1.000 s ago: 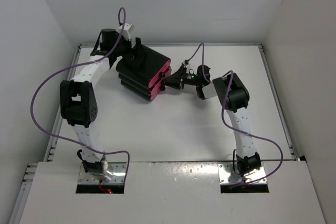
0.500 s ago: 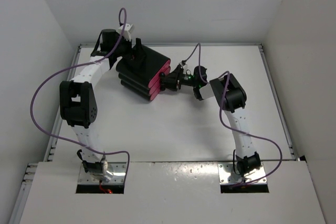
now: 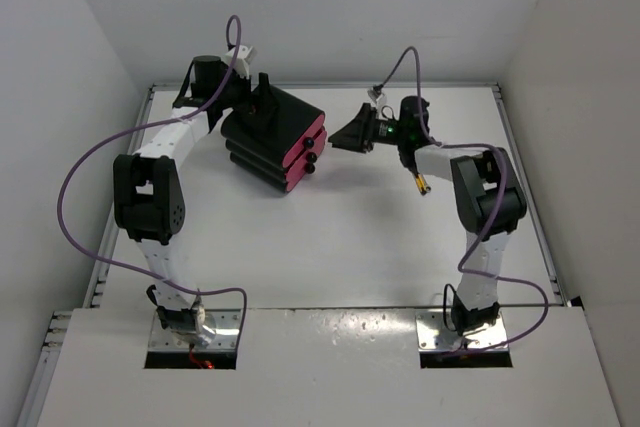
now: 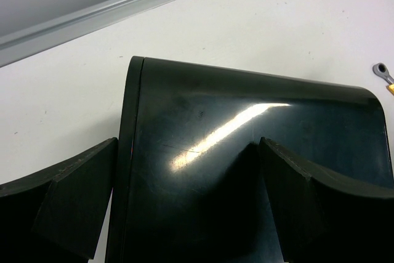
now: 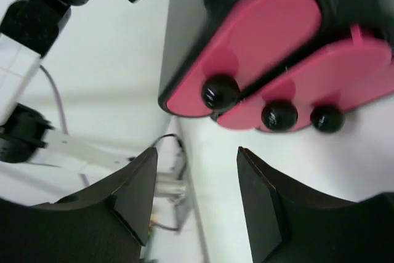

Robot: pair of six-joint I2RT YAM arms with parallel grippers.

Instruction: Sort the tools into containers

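While the left gripper (image 4: 188, 152) rests, fingers spread, over the cabinet (image 3: 270, 127) at 11 o'clock on the table (image 3: 330, 247), the right gripper (image 5: 197, 158), fingers spread and empty, faces the drawer knobs (image 5: 220, 92). Next move, likely: pinch one knob and pull; the yellow-handled tool (image 3: 419, 183) lies at that gripper's 4 o'clock.

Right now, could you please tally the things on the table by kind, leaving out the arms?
Cabinet: 1
Pink drawers: 3
Black knobs: 3
Loose tool: 1
Total: 8
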